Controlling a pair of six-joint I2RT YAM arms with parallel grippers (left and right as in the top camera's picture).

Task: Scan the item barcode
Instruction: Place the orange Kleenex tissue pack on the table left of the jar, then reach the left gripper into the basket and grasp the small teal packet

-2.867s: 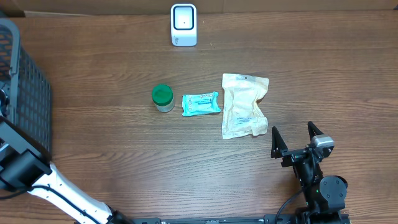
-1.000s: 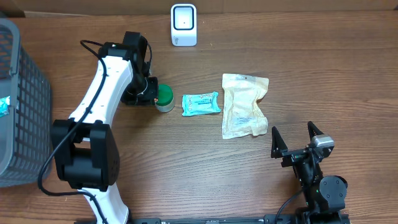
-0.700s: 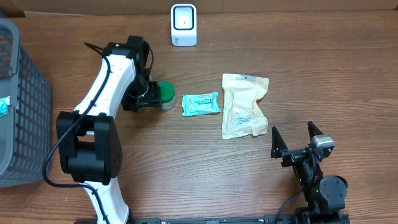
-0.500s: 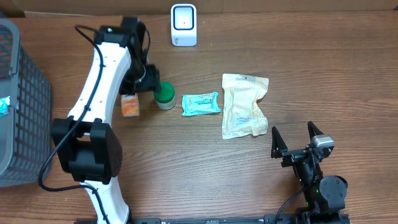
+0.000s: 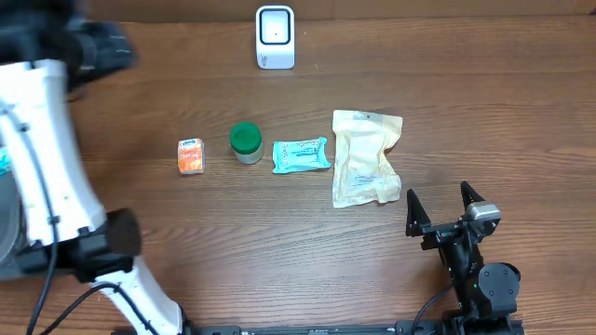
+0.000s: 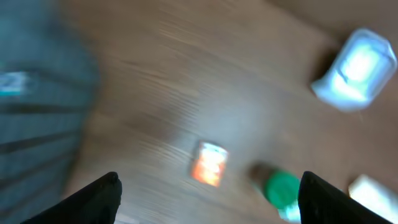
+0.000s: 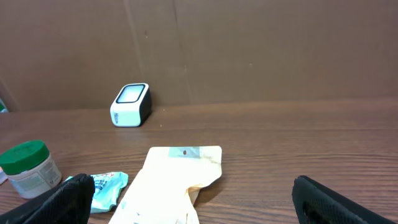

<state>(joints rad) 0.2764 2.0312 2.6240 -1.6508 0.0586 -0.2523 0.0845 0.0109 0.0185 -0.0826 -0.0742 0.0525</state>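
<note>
Orange box lies free beside green-lidded jar.

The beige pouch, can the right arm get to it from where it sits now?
Probably yes. The right pincer is open and sits just off the nearest corner of the beige pouch, with only bare table between them and nothing lying across the way.

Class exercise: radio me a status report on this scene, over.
Left claw open, empty. Right claw open, empty. Orange box lying loose beside green-lidded jar. Scanner unobstructed.
</note>
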